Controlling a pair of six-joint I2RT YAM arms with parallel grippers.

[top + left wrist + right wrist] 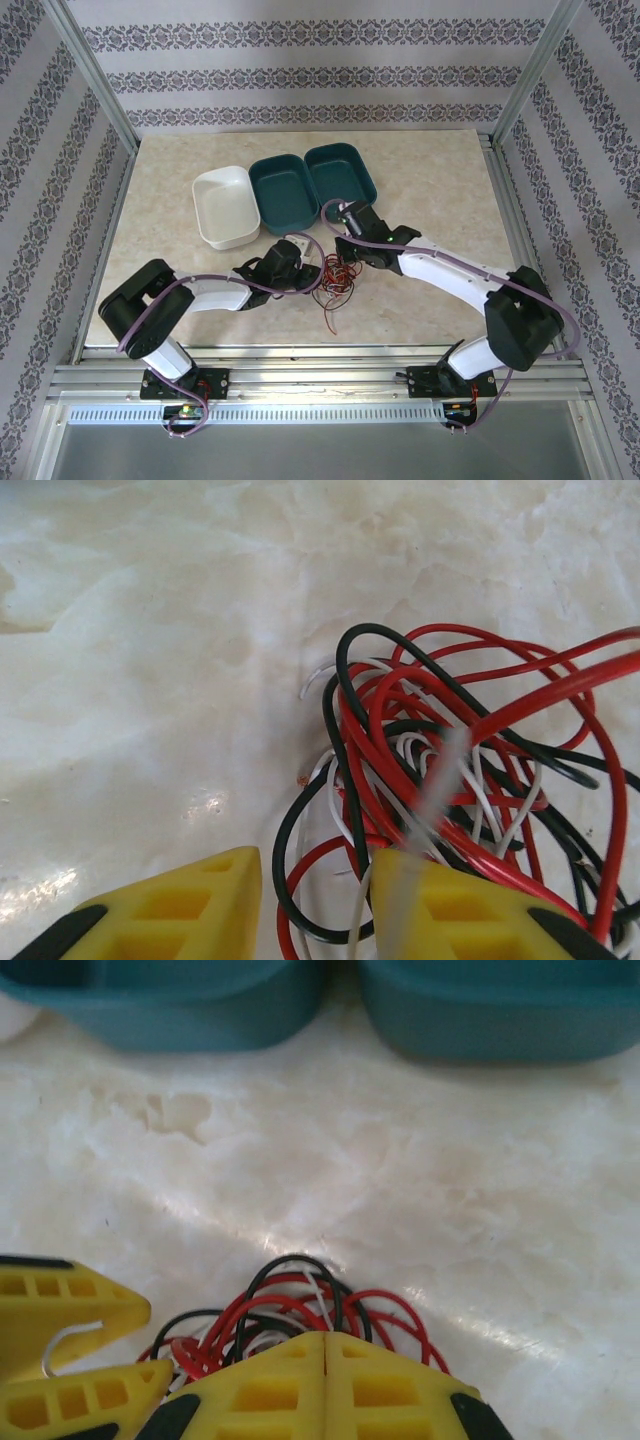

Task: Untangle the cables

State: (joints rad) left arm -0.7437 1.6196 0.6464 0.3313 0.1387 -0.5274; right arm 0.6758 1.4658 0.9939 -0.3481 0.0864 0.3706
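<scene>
**Two grippers at one knot of cables**

One knot of cables [334,276] is seen near the middle of the table [440,190]. Red, black and white strands are mixed in it, too tangled to be counted. Three tubs are lined up from 10 to 12 o'clock from the knot: a white tub [225,205], a blue-green tub [283,190] and a second blue-green tub [342,176].

In the left wrist view the left gripper [315,868] is seen partly open, with strands of all three colours lying in the gap. In the right wrist view the right gripper [325,1345] is pressed fully together, with the loops at 12 o'clock from its tips. Whether a strand is pinched cannot be told.
</scene>
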